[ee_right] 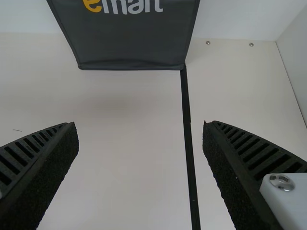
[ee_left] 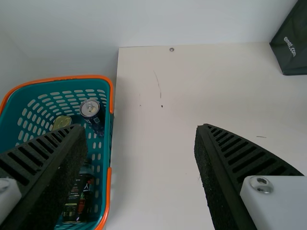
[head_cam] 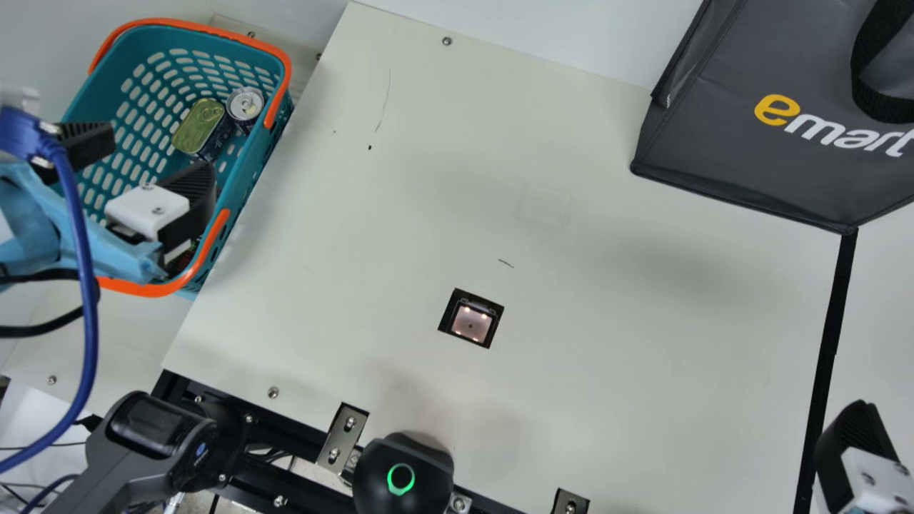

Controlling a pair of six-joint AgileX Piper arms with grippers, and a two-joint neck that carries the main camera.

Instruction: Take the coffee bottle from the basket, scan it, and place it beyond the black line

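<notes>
The left gripper (head_cam: 156, 155) has its two fingers spread apart with nothing between them, over the basket in the main view. The right gripper (head_cam: 857, 450) also has two fingers parted and free; its wrist view shows the single black line (head_cam: 828, 335) running through the gap.

Three items are in the one teal basket (head_cam: 193, 27) with orange trim: one coffee bottle (ee_left: 77, 199), one drink can (head_cam: 245, 106) and one flat pull-tab tin (head_cam: 200, 128). Can and tin sit side by side; the bottle is apart from them. The left wrist view shows the bottle's dark label, where in the main view the left gripper covers most of that spot.

Farther out, the main view adds one square scanner window (head_cam: 471, 323) in the cream table (head_cam: 607, 371), with four small lights glowing. One dark grey shopping bag (head_cam: 714, 143) stands with a lower corner at the line's far end. The right wrist view adds two screws (ee_right: 208, 42) along the table's far edge.
</notes>
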